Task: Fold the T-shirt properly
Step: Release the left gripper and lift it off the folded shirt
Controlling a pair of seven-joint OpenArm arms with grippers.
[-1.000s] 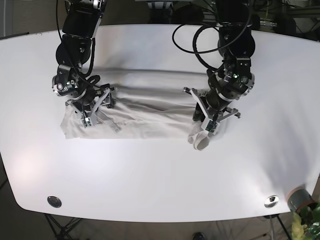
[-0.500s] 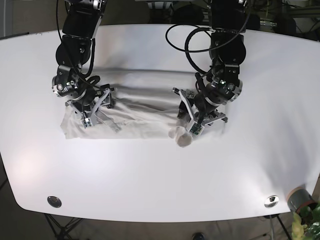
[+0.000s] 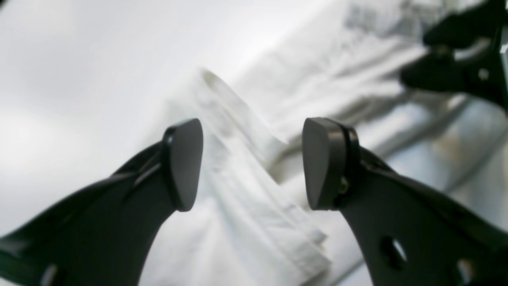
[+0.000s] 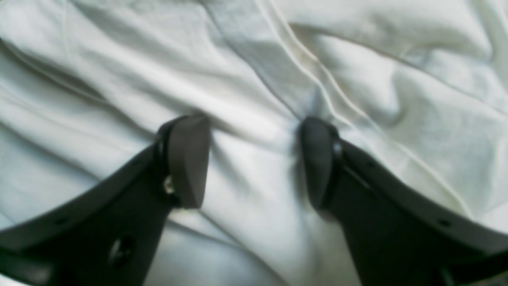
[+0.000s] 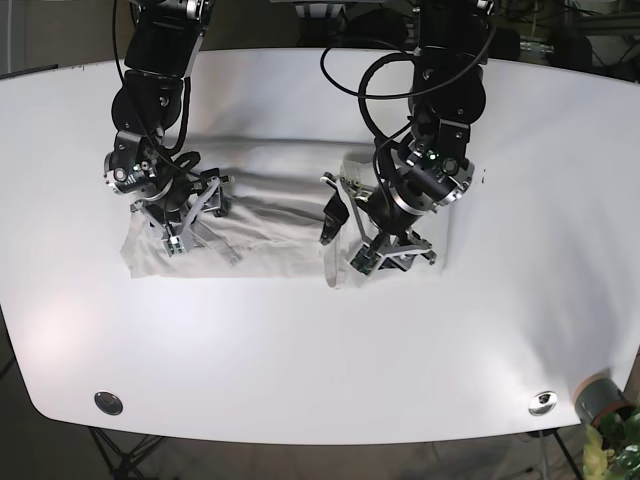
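crumpled white t-shirt on smooth table, left gripper and right gripper jaws spread wide

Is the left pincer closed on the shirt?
No, the left pincer stands open, with folded T-shirt cloth visible between its separated pads.

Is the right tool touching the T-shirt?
Touching. In the right wrist view the right tool is open, and both fingertips press into the T-shirt, denting the cloth.

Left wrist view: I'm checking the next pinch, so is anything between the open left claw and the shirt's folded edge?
Nothing visible. The left claw is open, and only the white cotton T-shirt shows between its fingers, lying on the white table.
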